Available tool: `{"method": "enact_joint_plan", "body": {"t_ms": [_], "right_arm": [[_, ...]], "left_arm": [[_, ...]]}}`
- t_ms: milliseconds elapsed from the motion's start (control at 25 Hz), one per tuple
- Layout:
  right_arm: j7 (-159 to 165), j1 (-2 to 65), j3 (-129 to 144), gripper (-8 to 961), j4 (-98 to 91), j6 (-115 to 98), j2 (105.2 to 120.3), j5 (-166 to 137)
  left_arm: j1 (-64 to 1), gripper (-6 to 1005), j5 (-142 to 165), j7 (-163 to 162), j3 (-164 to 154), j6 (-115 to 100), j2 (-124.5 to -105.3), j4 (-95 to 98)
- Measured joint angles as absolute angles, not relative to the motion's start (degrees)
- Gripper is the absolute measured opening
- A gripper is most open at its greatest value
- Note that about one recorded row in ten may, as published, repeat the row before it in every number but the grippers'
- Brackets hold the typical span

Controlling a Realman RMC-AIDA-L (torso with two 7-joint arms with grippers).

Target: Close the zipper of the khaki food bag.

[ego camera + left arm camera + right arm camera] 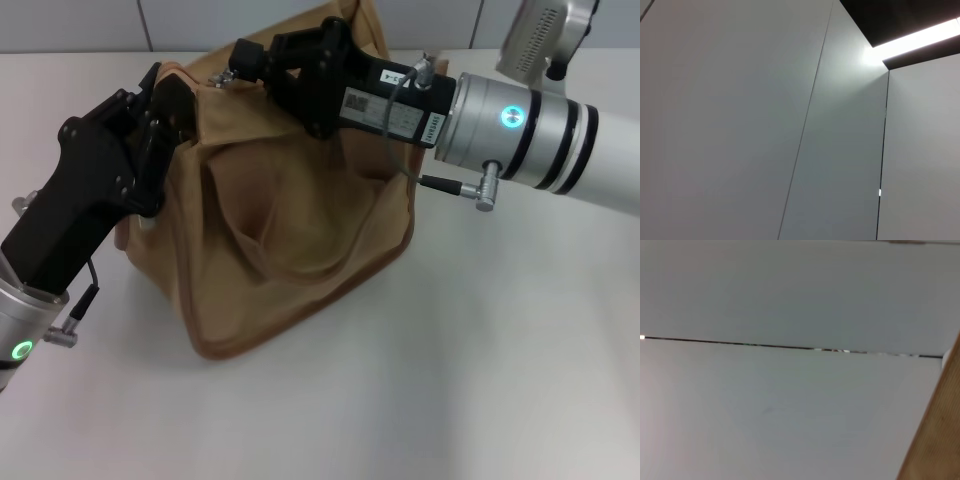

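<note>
The khaki food bag stands on the white table in the middle of the head view, with a handle strap hanging down its front. My right gripper reaches across the bag's top from the right. It looks shut on the small silver pull tab near the bag's left end. Most of the zipper line is hidden under that gripper. My left gripper is at the bag's top left corner and looks shut on the fabric there. A strip of tan fabric shows in the right wrist view.
The white table spreads around the bag, with a tiled wall behind it. The left wrist view shows only wall panels and a ceiling light.
</note>
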State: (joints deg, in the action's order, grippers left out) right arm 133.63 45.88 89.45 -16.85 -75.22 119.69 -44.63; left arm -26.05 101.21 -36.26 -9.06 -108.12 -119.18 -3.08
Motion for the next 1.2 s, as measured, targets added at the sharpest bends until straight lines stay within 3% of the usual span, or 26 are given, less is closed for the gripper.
{"method": "enact_joint_plan", "body": {"t_ms": [1200], "right_arm": [[121.0,35.2,74.7,2,-17.0,-79.5,118.49,-44.6]], "left_arm": [[-22.5,76,100.7,-36.6,-6.3,-108.1,-118.74,-2.4]]}}
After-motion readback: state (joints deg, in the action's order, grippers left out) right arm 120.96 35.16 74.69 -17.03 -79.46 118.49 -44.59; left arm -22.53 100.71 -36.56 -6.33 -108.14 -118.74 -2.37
